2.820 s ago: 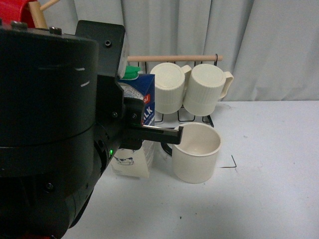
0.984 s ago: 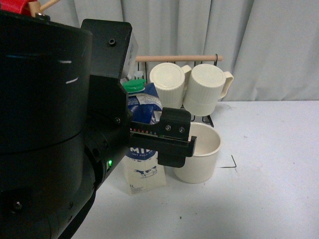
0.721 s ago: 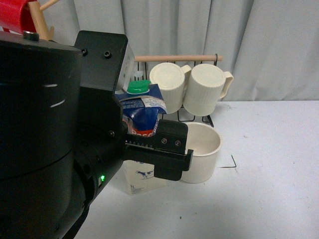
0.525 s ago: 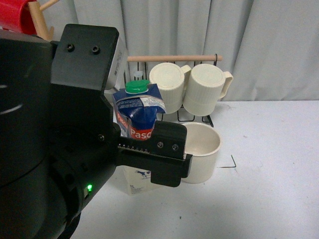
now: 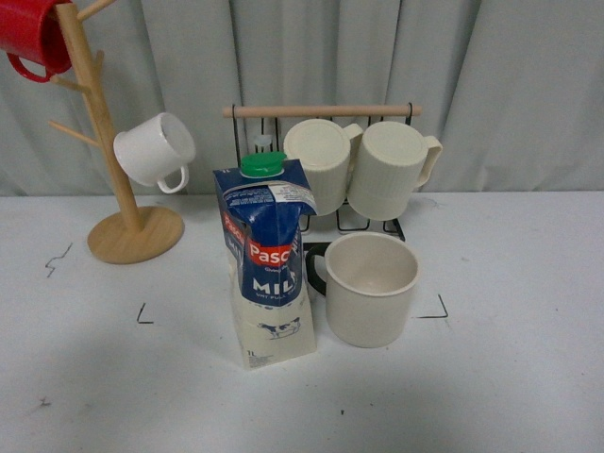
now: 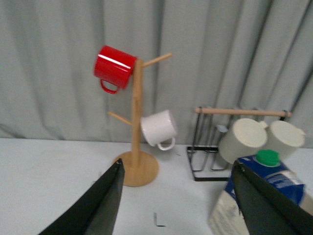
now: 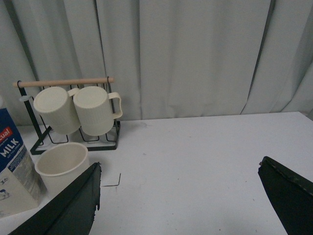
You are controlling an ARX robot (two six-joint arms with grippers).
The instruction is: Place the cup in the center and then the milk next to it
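Observation:
The milk carton [image 5: 267, 264] stands upright on the center patch [image 5: 189, 283], dark blue top, green cap, cream base. The cup [image 5: 371, 288], wide and cream with a black handle [image 5: 314, 269], stands right of it, nearly touching. Neither gripper shows in the front view. My left gripper [image 6: 178, 196] is open and empty, above the table, with the carton [image 6: 274, 171] just behind one finger [image 6: 264, 205]. My right gripper [image 7: 178, 196] is open and empty over bare table, with the cup [image 7: 61, 161] and carton [image 7: 12, 166] off to one side.
A wooden mug tree [image 5: 104, 142] with a red mug [image 5: 33, 33] and a small white mug [image 5: 151, 151] stands back left. A wire rack holds two ribbed cream mugs [image 5: 326, 165] behind the cup. A black corner mark [image 5: 439, 310] lies right of the cup. A curtain hangs behind.
My left arm, which filled the front view with its gripper around the carton, has let go and drawn back out of view. The carton stands free beside the cup.

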